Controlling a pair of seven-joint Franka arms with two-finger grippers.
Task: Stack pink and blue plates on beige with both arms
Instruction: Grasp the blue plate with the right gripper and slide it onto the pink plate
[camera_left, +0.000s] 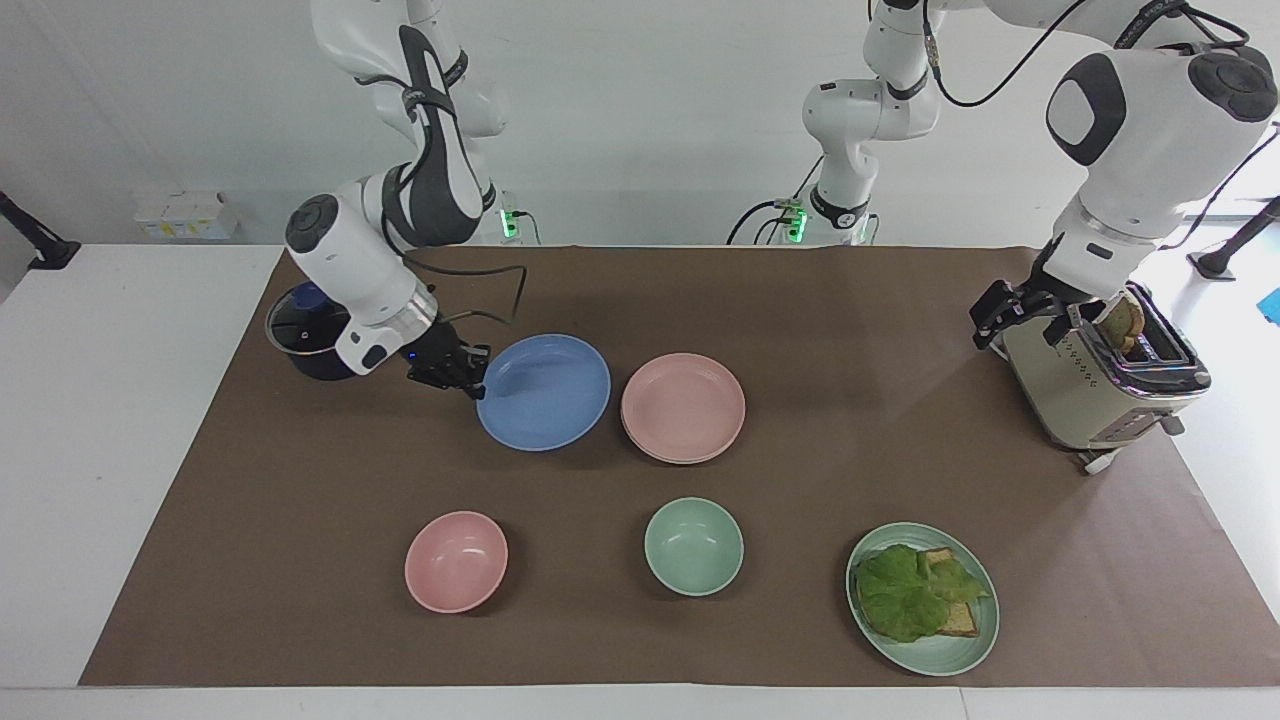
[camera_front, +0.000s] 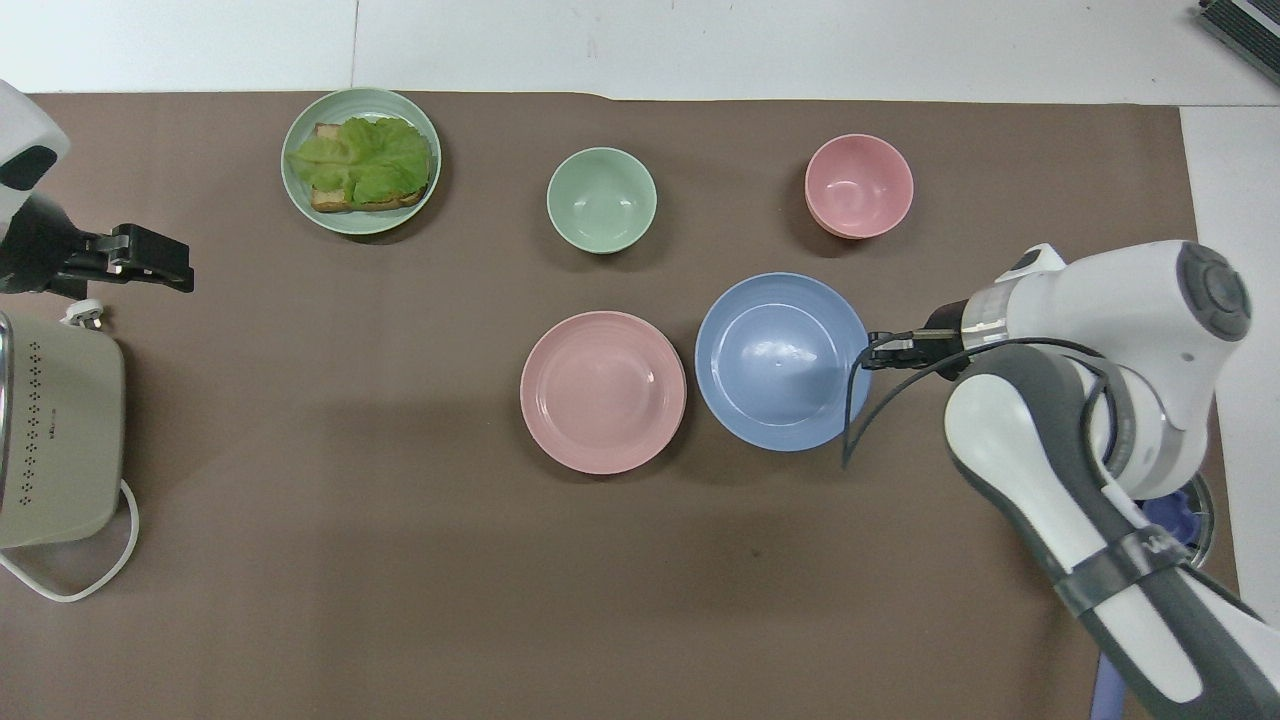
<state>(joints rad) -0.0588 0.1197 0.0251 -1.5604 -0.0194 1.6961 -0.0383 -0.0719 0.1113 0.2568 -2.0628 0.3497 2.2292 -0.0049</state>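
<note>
Right gripper (camera_left: 470, 385): clamped on the blue plate (camera_left: 543, 392) rim, holding it in the air, tilted.
Blue plate: out from the fingertips, beside the pink plate (camera_left: 683, 407).
Pink plate: past the blue one (a pale rim, apparently the beige plate, shows underneath).
Left gripper (camera_left: 1003, 318): fingers spread, empty, waiting beside the toaster (camera_left: 1100, 385).

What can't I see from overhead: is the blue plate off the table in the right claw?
Observer: Yes; the right claw is shut on the blue plate's rim, and the plate hangs above the cloth.
Operator: Is beige under pink?
Observer: A paler rim shows beneath the pink plate, likely the beige plate.
Operator: Left claw?
Observer: The left claw waits open beside the toaster, which has toast in its slot.
</note>
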